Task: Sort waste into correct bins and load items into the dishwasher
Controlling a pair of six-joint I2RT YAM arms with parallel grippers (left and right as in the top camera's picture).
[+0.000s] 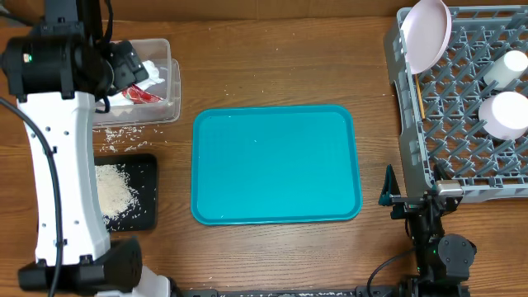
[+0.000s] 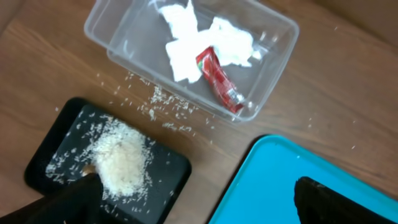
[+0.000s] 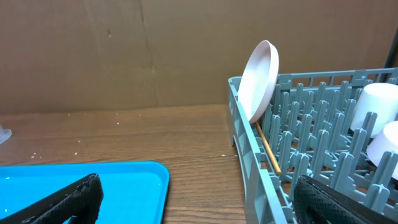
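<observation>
The clear tub at the far left holds white tissue and a red wrapper. The black tray in front of it holds a pile of rice with a brownish scrap at its edge. The grey dish rack on the right holds an upright white plate, a cup, a bowl and chopsticks. My left gripper is open and empty above the tub and black tray. My right gripper is open and empty, low by the rack's near corner.
A teal serving tray lies in the middle of the wooden table, with nothing on it. Loose rice grains are scattered on the table between the tub and the black tray. My white left arm stretches along the left edge.
</observation>
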